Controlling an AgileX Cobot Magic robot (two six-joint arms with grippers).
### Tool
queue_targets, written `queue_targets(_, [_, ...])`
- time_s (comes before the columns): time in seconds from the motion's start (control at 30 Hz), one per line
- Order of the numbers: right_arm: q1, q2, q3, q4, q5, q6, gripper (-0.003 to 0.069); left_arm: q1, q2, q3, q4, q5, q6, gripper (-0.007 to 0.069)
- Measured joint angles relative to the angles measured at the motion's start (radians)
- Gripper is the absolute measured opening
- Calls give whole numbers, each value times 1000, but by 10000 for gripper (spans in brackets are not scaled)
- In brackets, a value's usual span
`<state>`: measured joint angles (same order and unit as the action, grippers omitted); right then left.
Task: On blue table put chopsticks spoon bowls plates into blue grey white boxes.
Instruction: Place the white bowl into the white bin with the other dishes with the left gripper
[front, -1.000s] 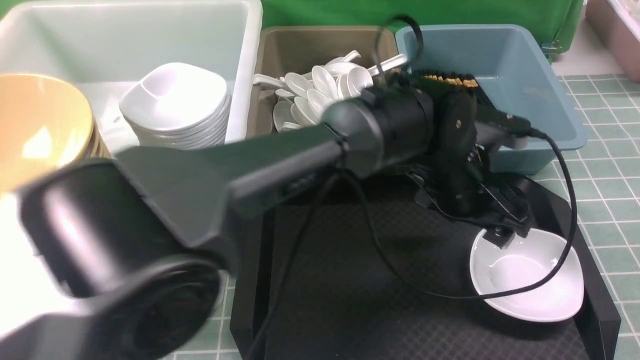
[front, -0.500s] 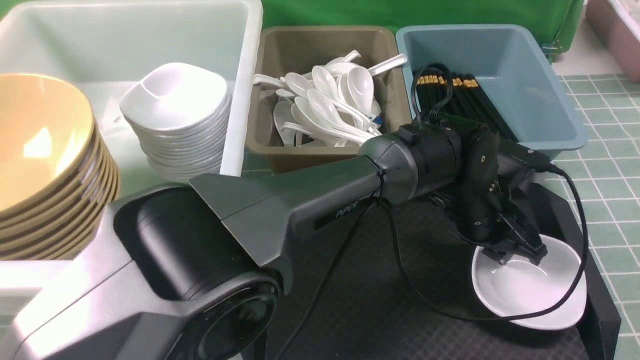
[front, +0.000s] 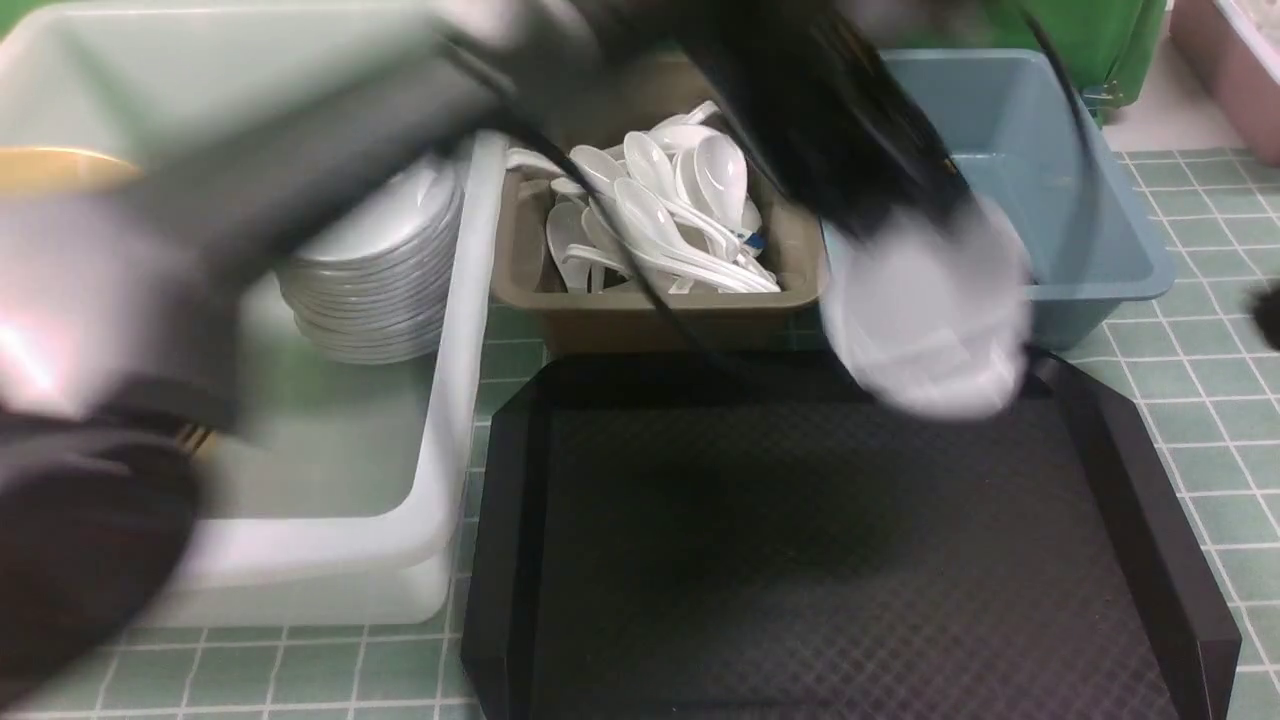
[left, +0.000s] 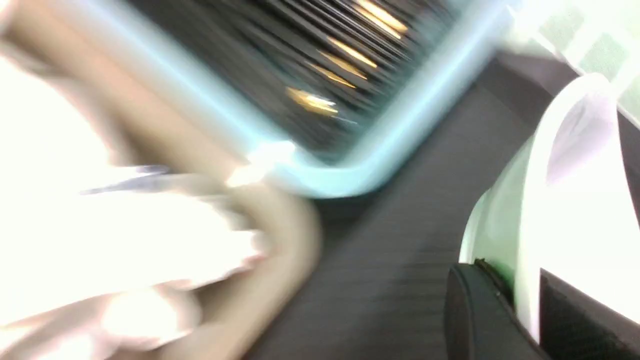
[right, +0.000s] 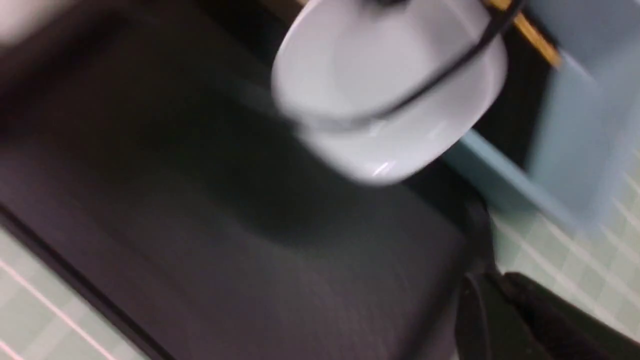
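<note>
**Held item.** The left pincer (left: 520, 295) is pinching the white bowl (front: 930, 320) by 1 edge of its rim. The bowl hangs tilted in the air above the far right corner of the black tray (front: 500, 520), in front of the gap between the grey box (front: 640, 310) and the blue box (front: 1110, 250). The right pincer (right: 500, 305) is pressed together with nothing in it, off to the tray's right.

**Risks.**
- Slip: the hold is on the rim alone. The left arm (front: 300, 180) and the bowl are both smeared, so I judge the carry to be fast. A swing could work the bowl loose over the spoons (front: 680, 200) or the tray.
- Snag: a cable (right: 450, 65) crosses the face of the bowl and may catch it.
- Wrong bin: the chopsticks (left: 320, 70) lie in the blue box nearest the bowl.

**Surroundings.** The likely destination is the stack of white bowls (front: 380, 270) in the white box (front: 440, 420), well apart to the left. The full grey box and the white box's near wall lie between, so the path calls for height. The table (front: 1200, 380) around the 3 boxes shows nothing else in the way.
</note>
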<state>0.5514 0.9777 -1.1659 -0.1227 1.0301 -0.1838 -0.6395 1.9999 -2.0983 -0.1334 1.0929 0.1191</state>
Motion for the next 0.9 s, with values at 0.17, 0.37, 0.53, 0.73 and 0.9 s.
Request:
queue_targets(0.17, [33, 177, -137, 214, -37, -172, 68, 222, -131, -2, 15, 117, 8, 5])
queue_targets(0.37, [202, 395, -320, 261, -46, -245, 68, 482, -192, 42, 21, 163, 43, 5])
queue_targets(0.53, [311, 554, -469, 267, -49, -277, 68, 666, -202, 137, -73, 133, 49, 5])
queue_targets(0.73, [327, 640, -550, 264, -36, -295, 68, 752, -194, 274, -221, 2, 103, 5])
queue_targets(0.9, [327, 653, -555, 256, -29, -295, 68, 753, -140, 299, -256, -47, 147, 5])
